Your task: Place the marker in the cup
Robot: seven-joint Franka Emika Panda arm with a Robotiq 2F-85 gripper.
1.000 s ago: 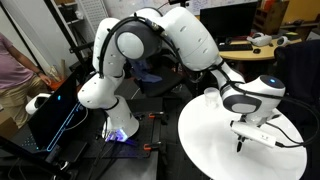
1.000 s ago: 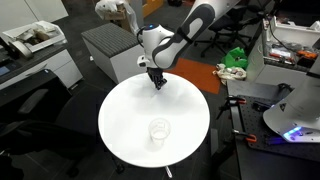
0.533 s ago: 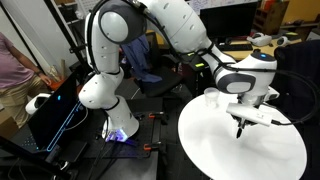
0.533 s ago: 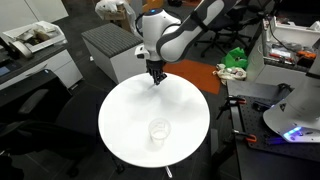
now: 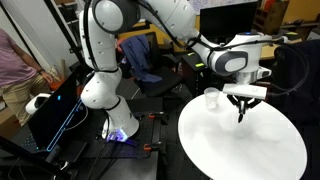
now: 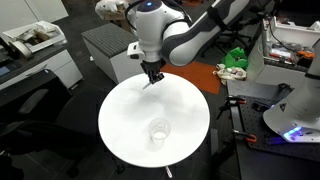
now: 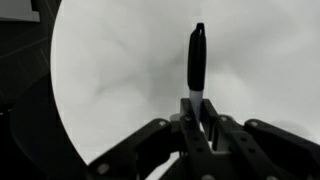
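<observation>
My gripper (image 7: 197,112) is shut on the marker (image 7: 197,60), a thin black pen that sticks out from between the fingers toward the round white table (image 7: 120,80). In both exterior views the gripper (image 5: 241,106) (image 6: 152,77) hangs above the table with the marker (image 5: 240,115) pointing down. The cup (image 5: 211,98) is a small clear tumbler standing on the table near its edge. In an exterior view the cup (image 6: 158,131) stands toward the near side, well apart from the gripper, which is over the far edge. The cup is out of the wrist view.
The round white table (image 5: 240,145) (image 6: 120,125) carries only the cup. Around it stand a grey cabinet (image 6: 108,45), a desk with green and white items (image 6: 235,60), black equipment with blue lights (image 5: 60,105), and a person (image 5: 12,70) at the picture's edge.
The arm has lifted and swung the gripper, with the marker held in it, up and toward the table's edge. The cup has not moved.
</observation>
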